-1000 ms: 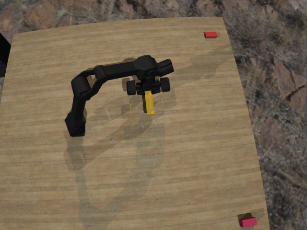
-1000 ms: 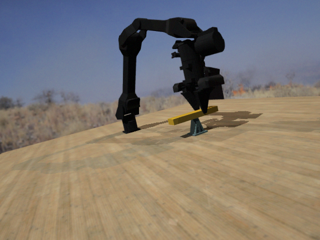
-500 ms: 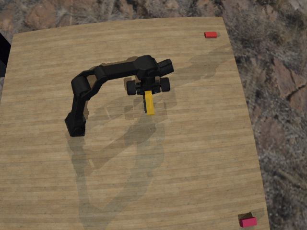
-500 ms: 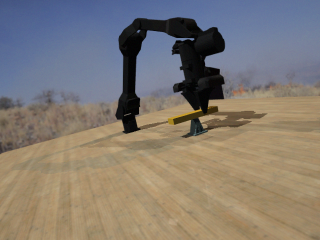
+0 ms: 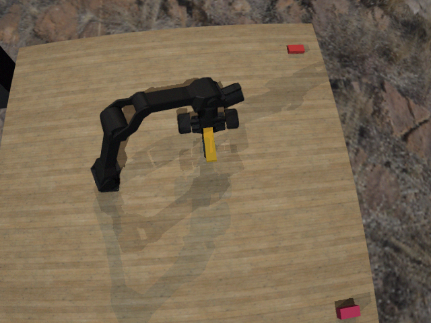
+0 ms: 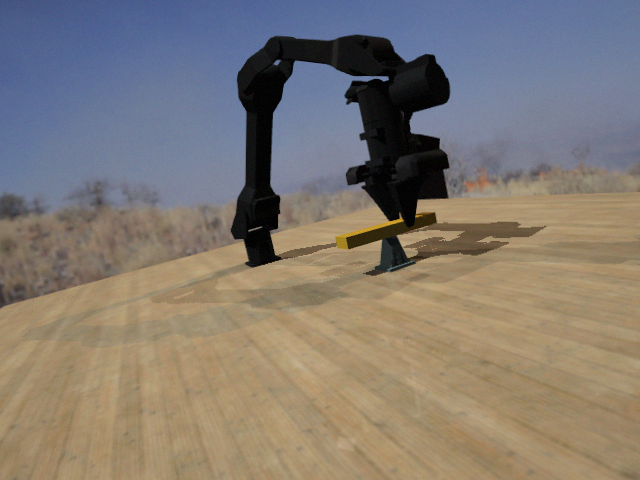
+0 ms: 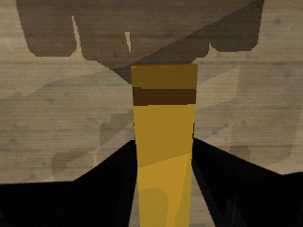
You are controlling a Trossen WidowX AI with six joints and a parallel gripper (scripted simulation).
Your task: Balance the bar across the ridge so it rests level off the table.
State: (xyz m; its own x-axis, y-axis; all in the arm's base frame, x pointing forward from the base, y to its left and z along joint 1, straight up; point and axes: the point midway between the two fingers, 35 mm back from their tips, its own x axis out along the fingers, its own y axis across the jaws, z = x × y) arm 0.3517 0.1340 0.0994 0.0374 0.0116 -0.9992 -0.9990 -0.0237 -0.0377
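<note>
"How many bars to count?"
"Just one, yellow [image 5: 211, 149] [image 6: 379, 231] [image 7: 166, 132], over the top of the ridge [image 5: 203, 149] [image 6: 391, 255] and clear of the table [image 5: 209, 260] [image 6: 310, 387]."
"And ridges?"
"One, dark teal, upright on the table, mostly under the bar in the top view."
"Touching each other?"
"Very close at the crest; impossible to tell contact for sure, or whether perfectly level."
"Claws?"
"One, the black gripper [image 5: 208, 131] [image 6: 404, 222] [image 7: 163, 146], right above the ridge, pinching the bar between two fingers, one on each side. Not let go."
"Arms?"
"One, black [image 5: 167, 99] [image 6: 310, 51], with its foot well apart from the ridge, to the left in both outside views."
"Any blocks?"
"Two, both small, in the top view: a red block [image 5: 295, 49], up and to the right of the ridge, and a pink block [image 5: 348, 311], down and to the right. Both well apart from the ridge, near the table's edge."
</note>
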